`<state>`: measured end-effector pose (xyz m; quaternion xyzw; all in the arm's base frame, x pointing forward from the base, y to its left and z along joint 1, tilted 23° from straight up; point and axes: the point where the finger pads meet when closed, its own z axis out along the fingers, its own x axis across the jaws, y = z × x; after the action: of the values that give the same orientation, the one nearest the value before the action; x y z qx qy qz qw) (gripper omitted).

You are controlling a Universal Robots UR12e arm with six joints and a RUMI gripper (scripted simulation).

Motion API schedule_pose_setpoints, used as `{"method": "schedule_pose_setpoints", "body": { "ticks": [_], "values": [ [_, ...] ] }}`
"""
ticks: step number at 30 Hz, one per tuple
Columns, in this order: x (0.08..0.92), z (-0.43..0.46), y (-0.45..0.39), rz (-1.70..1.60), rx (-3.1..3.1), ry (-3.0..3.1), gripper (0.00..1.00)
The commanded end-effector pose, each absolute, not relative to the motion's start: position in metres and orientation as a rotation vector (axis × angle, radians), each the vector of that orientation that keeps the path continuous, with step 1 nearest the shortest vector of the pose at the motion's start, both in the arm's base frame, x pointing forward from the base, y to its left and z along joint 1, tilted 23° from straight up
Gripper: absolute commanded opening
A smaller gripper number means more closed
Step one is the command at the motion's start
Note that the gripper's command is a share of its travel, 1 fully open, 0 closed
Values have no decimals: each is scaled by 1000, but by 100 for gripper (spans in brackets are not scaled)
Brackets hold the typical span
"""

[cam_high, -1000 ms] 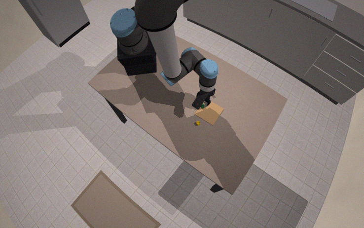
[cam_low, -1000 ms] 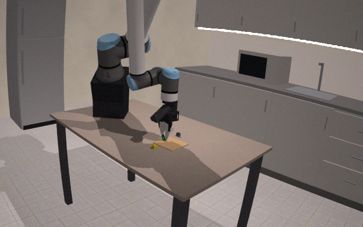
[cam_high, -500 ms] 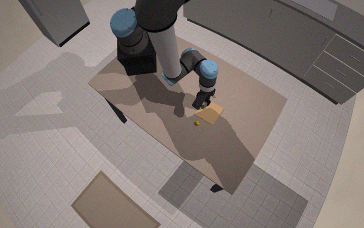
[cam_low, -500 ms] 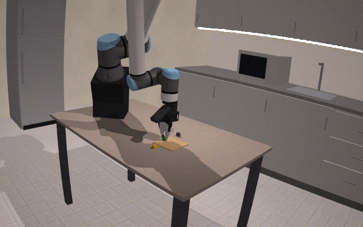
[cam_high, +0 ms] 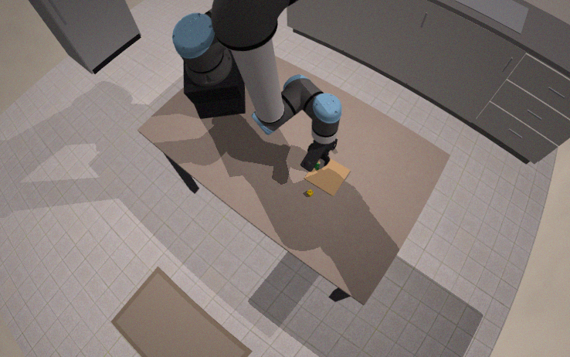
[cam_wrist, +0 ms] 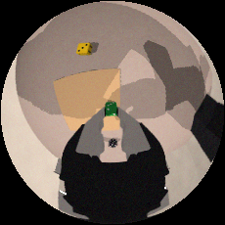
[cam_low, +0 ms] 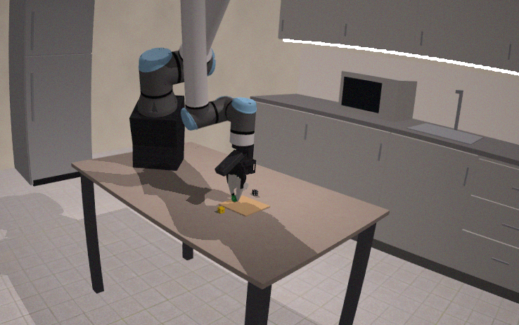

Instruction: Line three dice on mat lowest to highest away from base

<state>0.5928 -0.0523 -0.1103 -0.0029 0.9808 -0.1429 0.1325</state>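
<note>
Your gripper (cam_high: 318, 164) (cam_low: 235, 199) (cam_wrist: 111, 108) is closed on the green die (cam_high: 317, 165) (cam_low: 233, 198) (cam_wrist: 111, 109), presumably to position it on the mat (cam_high: 333, 181) (cam_low: 249, 207) (cam_wrist: 85, 98) without changing its top number.

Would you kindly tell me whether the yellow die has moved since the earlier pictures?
No, the yellow die lies in the same spot beside the mat, judging by the top view.
</note>
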Motion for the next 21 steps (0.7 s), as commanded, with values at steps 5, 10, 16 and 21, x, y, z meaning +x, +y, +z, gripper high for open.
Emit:
{"method": "schedule_pose_setpoints", "body": {
  "ticks": [5, 10, 16, 21],
  "values": [
    [593, -110, -52, -415, -9, 2845, 3],
    [593, -110, -52, -415, -9, 2845, 3],
    [593, -110, -52, -415, -9, 2845, 7],
    [593, -110, -52, -415, -9, 2845, 14]
  ]
}}
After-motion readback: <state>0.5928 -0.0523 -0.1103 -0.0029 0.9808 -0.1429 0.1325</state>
